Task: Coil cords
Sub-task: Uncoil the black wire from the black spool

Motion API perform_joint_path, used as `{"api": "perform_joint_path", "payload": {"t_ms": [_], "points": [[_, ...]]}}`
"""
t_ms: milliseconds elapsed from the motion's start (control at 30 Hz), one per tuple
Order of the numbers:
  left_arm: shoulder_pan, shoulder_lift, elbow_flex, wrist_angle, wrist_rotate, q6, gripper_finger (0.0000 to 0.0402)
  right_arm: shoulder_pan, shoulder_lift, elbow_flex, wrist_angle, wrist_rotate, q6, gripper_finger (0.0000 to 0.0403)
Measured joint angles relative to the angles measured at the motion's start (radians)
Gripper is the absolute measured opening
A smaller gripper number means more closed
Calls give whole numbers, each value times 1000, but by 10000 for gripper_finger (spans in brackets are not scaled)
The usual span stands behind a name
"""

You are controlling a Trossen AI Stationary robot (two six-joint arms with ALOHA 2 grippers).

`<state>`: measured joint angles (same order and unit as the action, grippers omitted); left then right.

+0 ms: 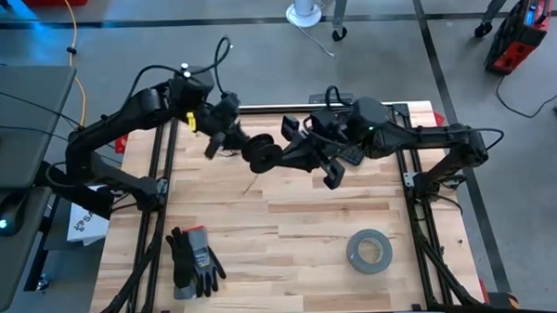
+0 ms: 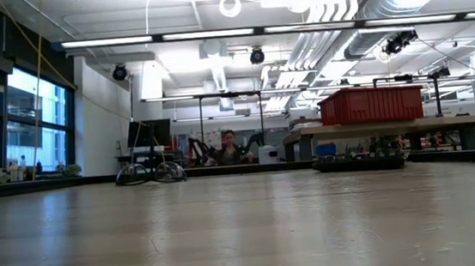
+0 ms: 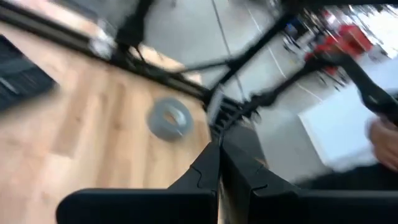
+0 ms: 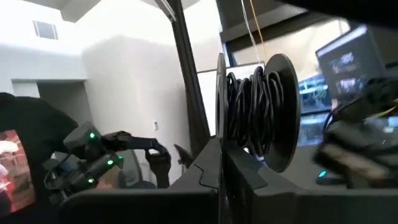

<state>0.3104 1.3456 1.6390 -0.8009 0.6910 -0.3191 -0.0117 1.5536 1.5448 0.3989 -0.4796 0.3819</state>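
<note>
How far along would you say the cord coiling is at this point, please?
Done: dark cord loops already sit on the small round black spool. In hand: the right gripper is shut on the spool, the left gripper shut beside it above the table. How much cord remains can't be seen.

Grey concrete floor (image 1: 501, 158) surrounds the wooden bench (image 1: 291, 240). Beyond, large windows (image 2: 13, 127) line one wall, strip lights (image 2: 169, 37) hang overhead, and what may be a red crate (image 2: 371, 104) tops a far table.
</note>
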Motion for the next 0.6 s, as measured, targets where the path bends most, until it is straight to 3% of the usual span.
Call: {"api": "perform_joint_path", "payload": {"t_ms": [200, 300, 500, 600], "points": [[-65, -89, 0, -164, 86, -30, 2, -51, -46, 0, -121, 13, -67, 0], [-87, -146, 0, -178, 82, -95, 4, -78, -73, 0, -186, 13, -78, 0], [-106, -258, 0, -170, -44, -188, 48, -124, -119, 0, -402, 14, -114, 0], [-87, -307, 0, -76, -149, -228, 84, -131, -133, 0, -556, 13, -99, 0]]}}
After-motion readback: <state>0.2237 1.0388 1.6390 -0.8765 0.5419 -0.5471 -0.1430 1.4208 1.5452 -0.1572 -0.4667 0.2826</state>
